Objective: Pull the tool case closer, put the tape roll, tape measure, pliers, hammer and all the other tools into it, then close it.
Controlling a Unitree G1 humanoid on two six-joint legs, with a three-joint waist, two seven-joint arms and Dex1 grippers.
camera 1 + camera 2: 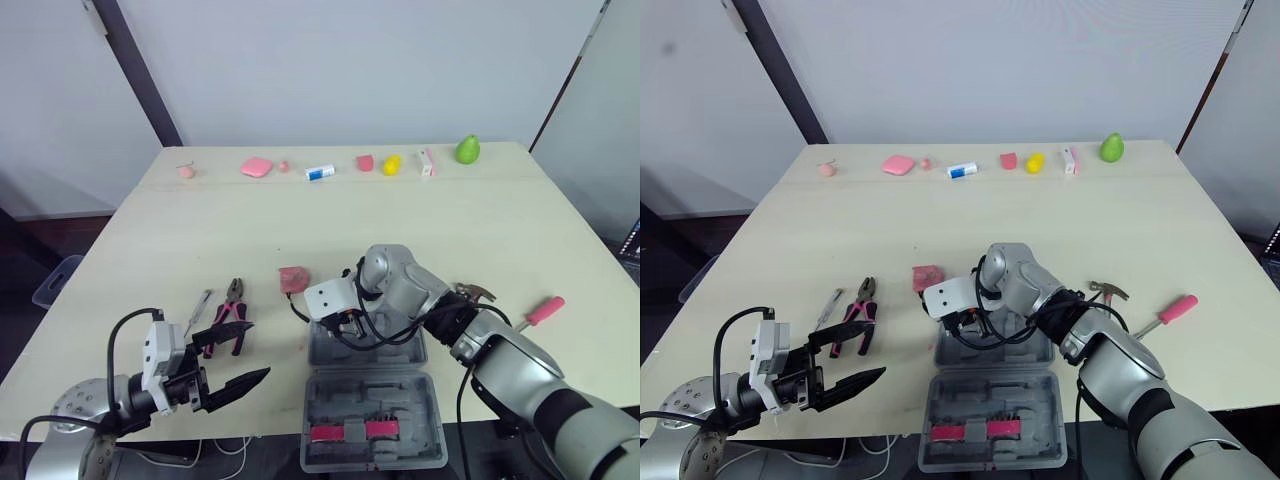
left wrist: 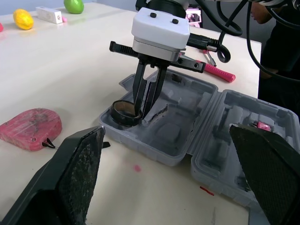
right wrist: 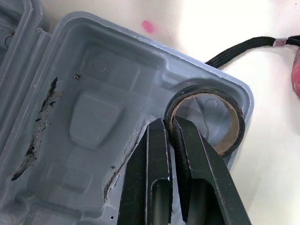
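Observation:
The grey tool case lies open at the table's front centre, with pink-handled bits in its near half. My right gripper is shut on the wall of the black tape roll, one finger inside the ring and one outside. The roll sits in the far left corner of the case's far half. Just beyond that corner lies the pink tape measure. Left of the case are the pink-handled pliers and a thin metal tool. My left gripper hangs open just in front of the pliers, holding nothing. The hammer lies right of the case.
Along the table's far edge stands a row of small items: pink pieces, a blue-and-white tube, a yellow fruit, a white box and a green pear. The table's front edge runs close under the case.

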